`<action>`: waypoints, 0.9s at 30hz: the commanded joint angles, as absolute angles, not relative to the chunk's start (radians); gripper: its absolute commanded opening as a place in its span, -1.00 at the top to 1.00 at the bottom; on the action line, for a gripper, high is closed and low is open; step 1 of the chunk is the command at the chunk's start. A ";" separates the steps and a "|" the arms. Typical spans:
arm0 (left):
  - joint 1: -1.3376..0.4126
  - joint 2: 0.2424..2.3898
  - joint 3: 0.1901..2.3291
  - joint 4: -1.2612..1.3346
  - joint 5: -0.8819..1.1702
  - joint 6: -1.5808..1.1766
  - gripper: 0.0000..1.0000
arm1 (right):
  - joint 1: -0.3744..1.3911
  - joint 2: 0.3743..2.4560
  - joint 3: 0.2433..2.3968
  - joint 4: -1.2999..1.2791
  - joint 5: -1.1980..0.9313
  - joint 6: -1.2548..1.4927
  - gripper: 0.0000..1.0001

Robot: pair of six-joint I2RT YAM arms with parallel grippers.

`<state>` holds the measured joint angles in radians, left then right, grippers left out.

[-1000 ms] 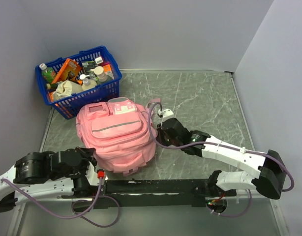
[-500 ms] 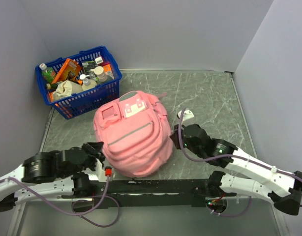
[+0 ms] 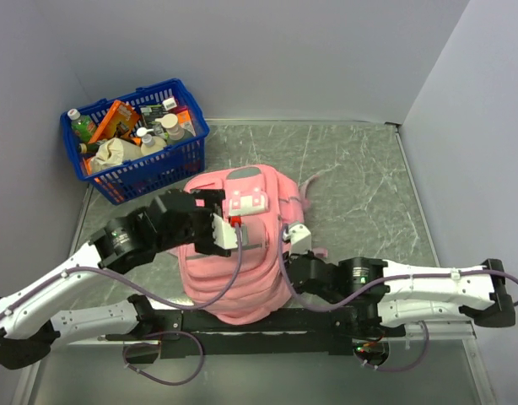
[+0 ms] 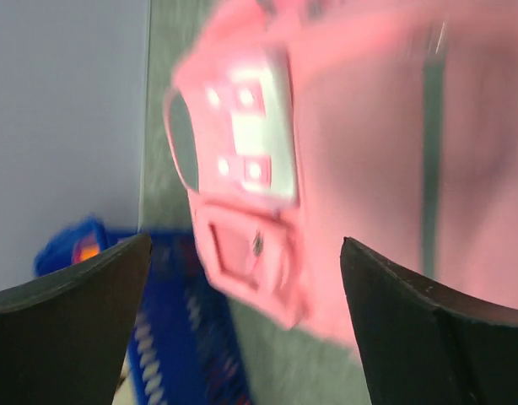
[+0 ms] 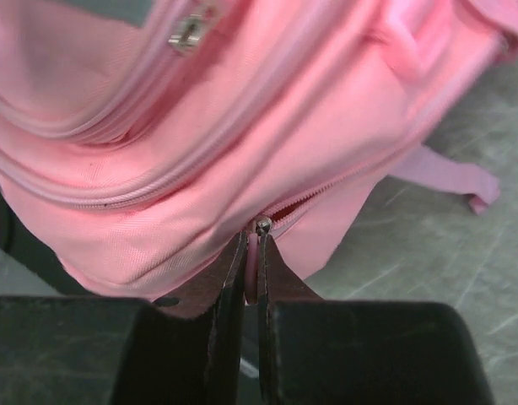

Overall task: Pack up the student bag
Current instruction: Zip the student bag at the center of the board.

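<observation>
The student bag point(image 3: 242, 270), a big soft pink backpack with white patches near its top, lies mid-table close to the arm bases. My left gripper point(image 3: 218, 221) hovers over its upper left part, jaws wide open and empty. The left wrist view is blurred; there the bag point(image 4: 369, 169) fills the right side beyond the black fingers point(image 4: 436, 337). My right gripper point(image 3: 286, 263) sits at the bag's right side. In the right wrist view it point(image 5: 252, 245) is shut on the pink zipper pull point(image 5: 252, 274) at the end of a partly opened zip on the bag point(image 5: 200, 126).
A blue plastic basket point(image 3: 149, 173) full of bottles and packets stands at the back left, close to the bag's top; it shows blurred in the left wrist view point(image 4: 170, 337). A pink strap point(image 5: 449, 177) trails on the grey marble table point(image 3: 360, 177). Walls enclose three sides.
The bag has slid and turned toward the near edge. My left gripper opened and rose from the near left to above the bag. The right gripper drew back nearward, still pinching the zipper pull.
</observation>
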<state>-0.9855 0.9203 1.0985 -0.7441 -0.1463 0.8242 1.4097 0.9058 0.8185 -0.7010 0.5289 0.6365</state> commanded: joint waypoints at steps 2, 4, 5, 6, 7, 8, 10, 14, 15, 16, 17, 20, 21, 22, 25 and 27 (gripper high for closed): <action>-0.995 0.940 1.175 -0.772 0.329 0.526 -0.93 | 1.471 0.882 0.816 -0.611 0.529 0.791 1.00; -1.047 0.939 1.134 -0.756 0.348 0.497 -0.93 | 1.473 0.856 0.776 -0.589 0.517 0.805 1.00; -1.069 0.943 1.123 -0.764 0.354 0.499 -0.93 | 1.474 0.830 0.766 -0.571 0.512 0.817 1.00; -1.104 0.939 1.108 -0.747 0.353 0.503 -0.93 | 1.474 0.816 0.744 -0.557 0.508 0.821 1.00; -1.120 0.937 1.070 -0.726 0.351 0.494 -0.93 | 1.476 0.804 0.732 -0.534 0.491 0.821 1.00; -1.133 0.931 1.046 -0.695 0.351 0.492 -0.93 | 1.479 0.780 0.720 -0.510 0.479 0.805 1.00; -1.190 0.939 0.999 -0.629 0.330 0.497 -0.93 | 1.479 0.770 0.701 -0.462 0.445 0.786 1.00; -1.247 0.992 0.953 -0.540 0.262 0.477 -0.93 | 1.482 0.791 0.704 -0.474 0.430 0.788 1.00; -1.265 1.008 0.947 -0.525 0.241 0.471 -0.94 | 1.482 0.793 0.698 -0.471 0.425 0.788 1.00; -1.278 1.017 0.934 -0.512 0.227 0.466 -0.97 | 1.482 0.793 0.695 -0.459 0.423 0.787 1.00; -1.288 1.023 0.931 -0.491 0.216 0.462 -0.98 | 1.482 0.793 0.692 -0.453 0.420 0.785 1.00; -1.322 1.060 0.917 -0.437 0.137 0.425 -0.87 | 1.482 0.798 0.684 -0.440 0.419 0.784 1.00; -1.328 1.069 0.907 -0.425 0.127 0.410 -0.85 | 1.482 0.801 0.686 -0.437 0.417 0.784 1.00; -1.333 1.068 0.899 -0.414 0.117 0.408 -0.84 | 1.482 0.804 0.686 -0.433 0.417 0.779 1.00; -1.348 1.072 0.867 -0.391 0.083 0.396 -0.81 | 1.482 0.807 0.690 -0.431 0.411 0.775 1.00; -1.353 1.080 0.873 -0.394 0.089 0.385 -0.79 | 1.482 0.807 0.690 -0.434 0.413 0.775 1.00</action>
<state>-1.3346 1.0641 0.8829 -0.4606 0.1257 0.4351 1.4731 0.8181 0.6624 -0.5858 0.4141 0.7650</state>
